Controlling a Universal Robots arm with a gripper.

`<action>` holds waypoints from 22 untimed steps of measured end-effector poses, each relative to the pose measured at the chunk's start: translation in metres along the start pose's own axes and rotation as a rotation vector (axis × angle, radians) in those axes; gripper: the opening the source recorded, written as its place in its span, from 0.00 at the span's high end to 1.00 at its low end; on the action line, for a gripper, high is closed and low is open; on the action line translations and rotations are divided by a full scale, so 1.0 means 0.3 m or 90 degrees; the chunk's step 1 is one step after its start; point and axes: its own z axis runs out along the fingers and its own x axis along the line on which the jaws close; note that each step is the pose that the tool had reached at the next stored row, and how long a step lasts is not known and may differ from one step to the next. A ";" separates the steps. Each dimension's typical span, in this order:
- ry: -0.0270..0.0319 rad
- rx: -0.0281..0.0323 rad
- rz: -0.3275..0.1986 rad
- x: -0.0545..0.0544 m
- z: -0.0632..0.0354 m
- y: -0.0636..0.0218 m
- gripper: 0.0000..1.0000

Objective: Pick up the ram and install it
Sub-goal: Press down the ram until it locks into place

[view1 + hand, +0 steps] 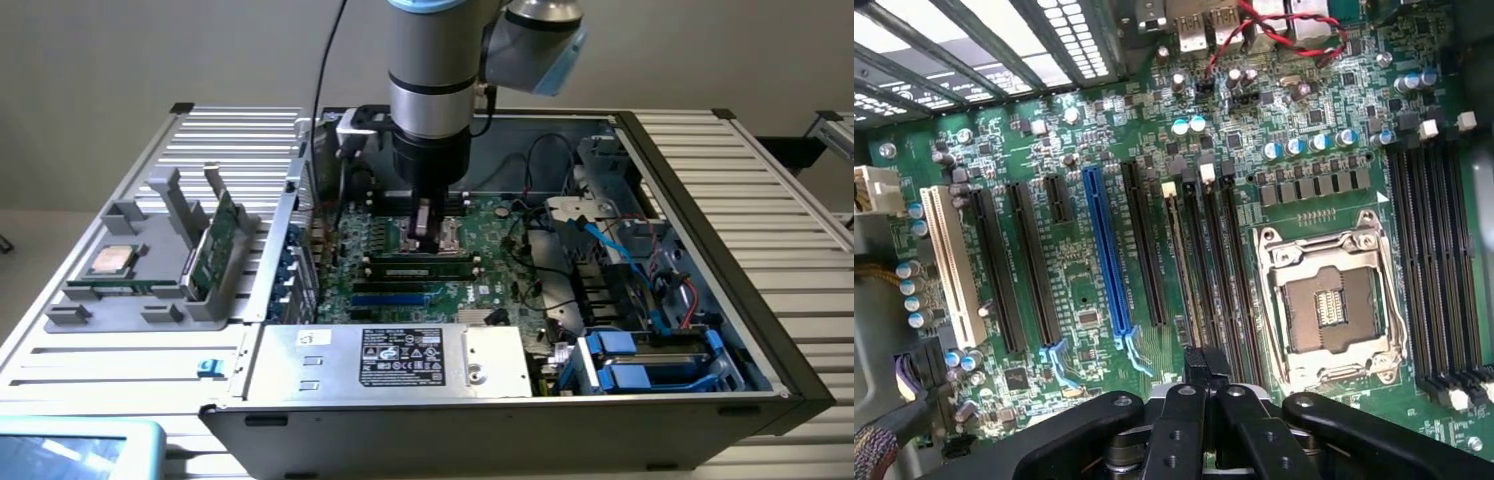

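The tool (427, 240), closed with nothing visibly in its grip, is low over the motherboard (1094, 300) inside the computer case (694, 330), while a ram (218, 248) stands upright in the grey holder (80, 312) on the surface

This looks like a robotics lab or test workshop: an open computer case (534, 300) sits on a counter (747, 200) of ribbed aluminium rails, its motherboard (1154, 200) bare, a grey parts holder (147, 270) standing beside it, an industrial robot arm (434, 90) overhead and plain walls behind.
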 end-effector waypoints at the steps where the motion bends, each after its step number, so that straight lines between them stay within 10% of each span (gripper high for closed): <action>1: 0.0003 0.0002 0.009 0.000 0.000 0.000 0.91; 22: 0.0008 0.0032 0.195 0.000 0.000 0.000 0.91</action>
